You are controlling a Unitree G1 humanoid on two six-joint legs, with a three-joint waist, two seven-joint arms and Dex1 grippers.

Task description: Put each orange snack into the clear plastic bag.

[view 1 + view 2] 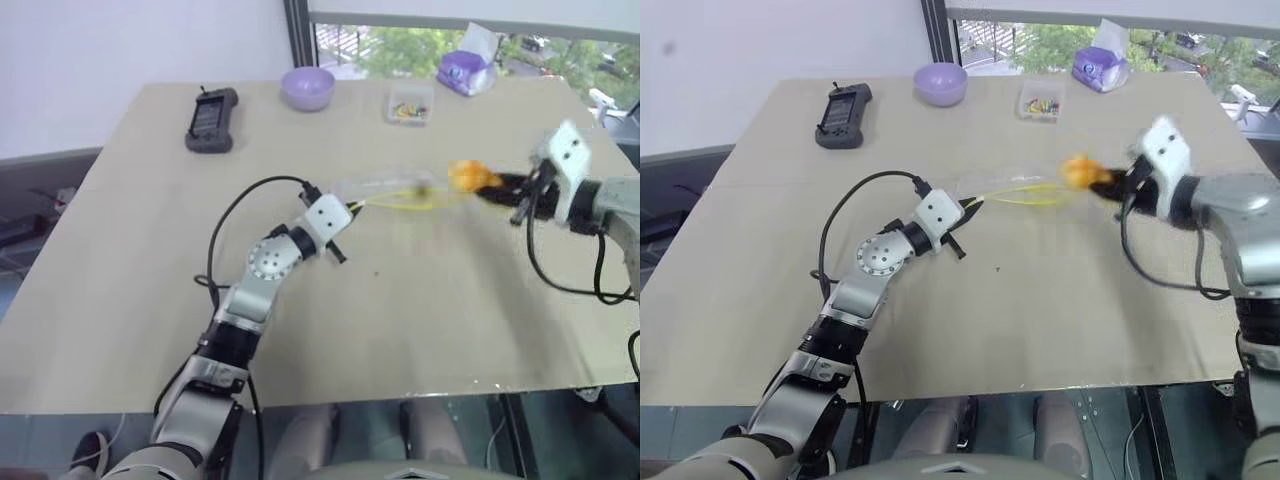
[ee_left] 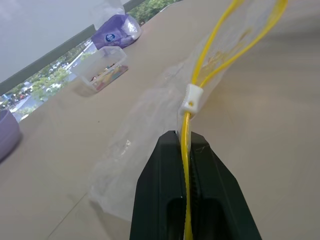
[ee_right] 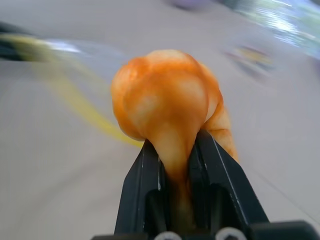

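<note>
The clear plastic bag (image 1: 385, 190) lies near the middle of the table, its yellow seal strip (image 2: 210, 65) spread into an open loop. My left gripper (image 2: 186, 142) is shut on the strip's near end, holding the bag's mouth off the table. The orange snack (image 3: 162, 107) is squeezed between the black fingers of my right gripper (image 3: 175, 150), which is shut on it. In the left eye view the snack (image 1: 468, 177) hangs above the table just right of the bag's open mouth, with the right gripper (image 1: 497, 185) behind it.
At the far side of the table stand a purple bowl (image 1: 307, 88), a small clear box of colourful bits (image 1: 410, 106) and a purple tissue packet (image 1: 464, 70). A black handheld device (image 1: 211, 120) lies at the far left. A window runs behind the table.
</note>
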